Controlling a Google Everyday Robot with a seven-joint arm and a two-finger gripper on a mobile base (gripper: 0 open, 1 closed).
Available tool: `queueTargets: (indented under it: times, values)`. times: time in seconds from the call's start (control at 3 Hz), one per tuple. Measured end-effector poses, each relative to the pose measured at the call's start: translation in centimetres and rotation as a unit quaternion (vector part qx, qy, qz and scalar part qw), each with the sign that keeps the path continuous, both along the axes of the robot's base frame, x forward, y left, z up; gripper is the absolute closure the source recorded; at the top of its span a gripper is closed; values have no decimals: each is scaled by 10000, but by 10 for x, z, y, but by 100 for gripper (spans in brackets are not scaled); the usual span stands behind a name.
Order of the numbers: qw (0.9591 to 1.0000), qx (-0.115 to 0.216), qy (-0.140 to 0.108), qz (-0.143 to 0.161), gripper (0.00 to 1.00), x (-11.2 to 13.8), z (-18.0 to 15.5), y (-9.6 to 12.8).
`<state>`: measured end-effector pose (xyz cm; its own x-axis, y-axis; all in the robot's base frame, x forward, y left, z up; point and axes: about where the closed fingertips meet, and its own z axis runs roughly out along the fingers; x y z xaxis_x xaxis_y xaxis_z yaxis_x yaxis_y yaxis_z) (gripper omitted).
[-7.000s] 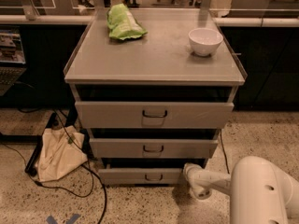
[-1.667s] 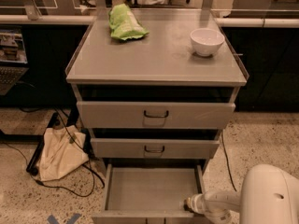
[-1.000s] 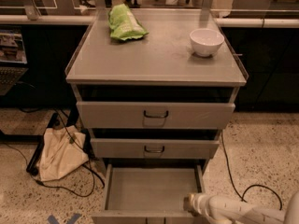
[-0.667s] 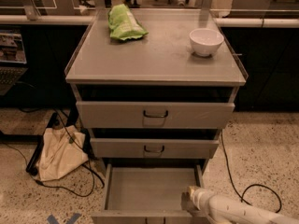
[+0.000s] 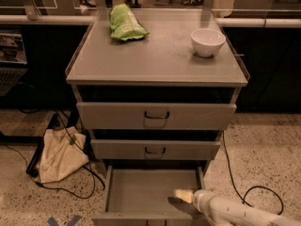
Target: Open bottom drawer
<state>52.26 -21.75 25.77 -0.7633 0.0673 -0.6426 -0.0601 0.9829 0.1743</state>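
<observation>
The bottom drawer (image 5: pixel 150 189) of the grey metal cabinet (image 5: pixel 157 55) stands pulled far out, its empty grey inside showing. Its front and handle lie at the frame's bottom edge, mostly out of view. My gripper (image 5: pixel 181 200) comes in from the lower right on a white arm (image 5: pixel 235 213), over the drawer's front right part, its tip pointing left. The middle drawer (image 5: pixel 155 149) and the top drawer (image 5: pixel 156 115) are shut.
A green bag (image 5: pixel 124 25) and a white bowl (image 5: pixel 208 41) sit on the cabinet top. A beige cloth bag (image 5: pixel 59 154) and black cables (image 5: pixel 70 187) lie on the floor left of the cabinet. Another black cable (image 5: pixel 244 192) runs on the right.
The bottom drawer went from shut to pulled far out. My gripper has since moved from the drawer's front right edge a little up and left over the drawer.
</observation>
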Motion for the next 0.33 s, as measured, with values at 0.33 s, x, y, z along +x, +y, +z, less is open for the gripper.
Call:
queueTargets:
  times: [0.33]
  values:
    - [10000, 0, 0, 0, 0, 0, 0, 0]
